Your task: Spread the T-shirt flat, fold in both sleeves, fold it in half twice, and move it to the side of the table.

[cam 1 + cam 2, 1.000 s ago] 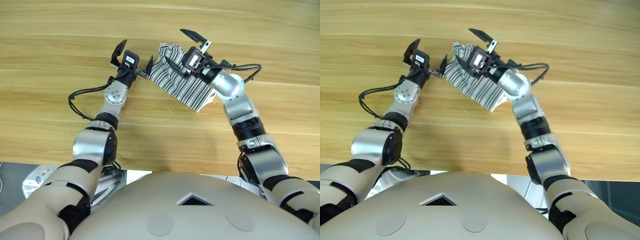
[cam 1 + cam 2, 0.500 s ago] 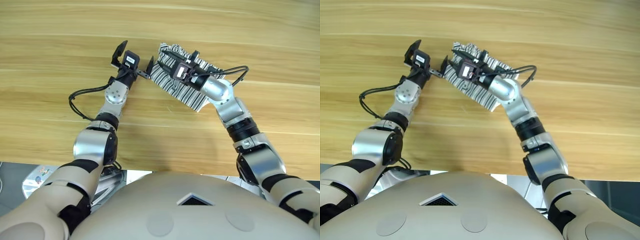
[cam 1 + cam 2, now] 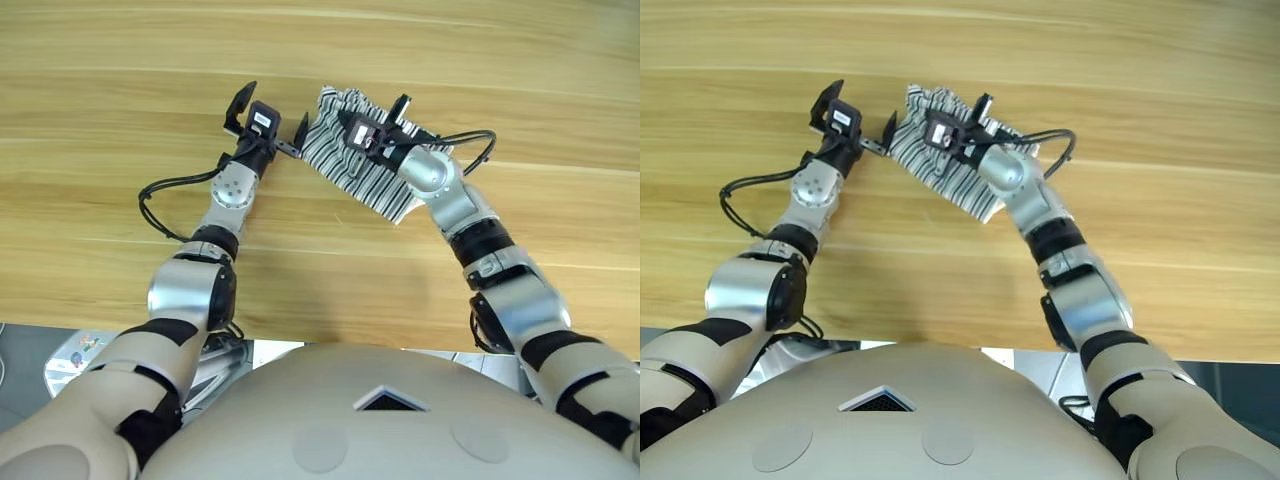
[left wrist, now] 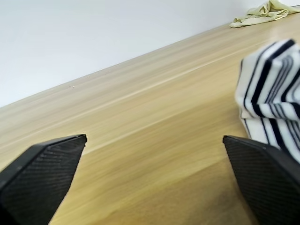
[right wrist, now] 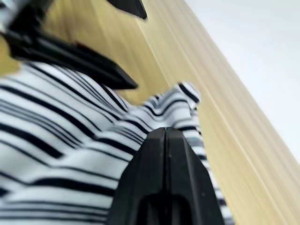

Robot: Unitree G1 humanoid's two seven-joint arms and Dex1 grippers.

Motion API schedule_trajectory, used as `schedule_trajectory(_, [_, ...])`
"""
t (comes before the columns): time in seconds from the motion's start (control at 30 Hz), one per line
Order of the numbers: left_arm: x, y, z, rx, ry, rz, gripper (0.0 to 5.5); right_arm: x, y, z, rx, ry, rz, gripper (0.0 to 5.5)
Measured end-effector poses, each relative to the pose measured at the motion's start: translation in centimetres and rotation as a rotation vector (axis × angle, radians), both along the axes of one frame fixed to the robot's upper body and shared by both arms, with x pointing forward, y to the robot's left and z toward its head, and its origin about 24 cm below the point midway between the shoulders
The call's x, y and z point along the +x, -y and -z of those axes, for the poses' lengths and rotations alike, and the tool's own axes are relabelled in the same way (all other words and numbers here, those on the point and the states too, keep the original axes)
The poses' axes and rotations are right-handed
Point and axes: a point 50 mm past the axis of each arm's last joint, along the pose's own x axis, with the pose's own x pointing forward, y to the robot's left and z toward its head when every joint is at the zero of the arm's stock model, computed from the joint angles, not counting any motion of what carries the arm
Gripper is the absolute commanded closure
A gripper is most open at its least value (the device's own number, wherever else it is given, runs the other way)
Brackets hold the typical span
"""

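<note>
Two fingers (image 4: 42, 164) of the left gripper (image 3: 269, 117) stand wide apart and hold nothing, just left of the striped T-shirt (image 3: 378, 185). The T-shirt lies as a folded bundle toward the far side of the wooden table (image 3: 120, 60). The right gripper (image 3: 349, 120) sits over the shirt. Its wrist view shows its tips pressed together above the stripes; whether they pinch cloth I cannot tell. The left wrist view catches a pale cloth (image 4: 265, 11) at the table's far edge.

The T-shirt (image 3: 360, 185) is white with black stripes, the table (image 3: 120, 80) light wood-grain
</note>
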Motion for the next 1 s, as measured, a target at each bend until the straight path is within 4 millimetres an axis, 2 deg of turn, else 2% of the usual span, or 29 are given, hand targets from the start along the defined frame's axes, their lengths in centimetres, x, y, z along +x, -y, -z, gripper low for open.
schedule_trajectory(0.1, [0.0,0.0,0.0,-0.002,0.0,0.0,0.1,0.6,1.0,0.9,-0.021,-0.043,0.079,5.46])
schedule_trajectory(0.2, [0.0,0.0,0.0,-0.002,0.0,-0.001,0.1,1.8,2.1,0.9,-0.025,-0.077,0.174,5.46])
schedule_trajectory(0.33, [0.0,0.0,0.0,-0.003,0.004,-0.014,0.1,3.0,4.7,1.0,0.034,-0.154,0.343,5.46])
schedule_trajectory(0.47, [0.0,-0.2,0.0,-0.005,0.01,-0.038,0.1,3.1,11.4,1.1,0.058,-0.201,0.652,5.46])
schedule_trajectory(0.5, [-0.2,-0.4,0.1,-0.007,0.011,-0.05,0.1,2.7,14.1,1.0,0.038,-0.198,0.766,5.46])
schedule_trajectory(0.53, [-0.3,-0.5,0.3,-0.007,0.009,-0.059,0.1,2.2,15.9,1.0,0.019,-0.192,0.843,5.46])
schedule_trajectory(0.6, [-0.5,-0.8,0.4,-0.011,0.017,-0.081,0.1,0.7,19.9,1.0,-0.049,-0.17,1.013,5.46])
schedule_trajectory(0.67, [-0.9,-1.7,0.6,-0.019,0.036,-0.13,0.1,-1.8,24.5,0.9,-0.187,-0.175,1.144,5.46])
schedule_trajectory(0.73, [-1.3,-2.2,0.7,-0.019,0.04,-0.154,0.1,-3.5,26.8,1.0,-0.258,-0.197,1.196,5.46])
schedule_trajectory(0.83, [-1.7,-3.0,1.0,-0.032,0.043,-0.189,0.1,-4.5,28.1,0.9,-0.235,-0.231,1.208,5.46])
schedule_trajectory(1.0, [-1.8,-4.1,0.9,-0.036,0.046,-0.216,0.1,-4.7,28.4,0.6,-0.117,-0.245,1.197,5.46])
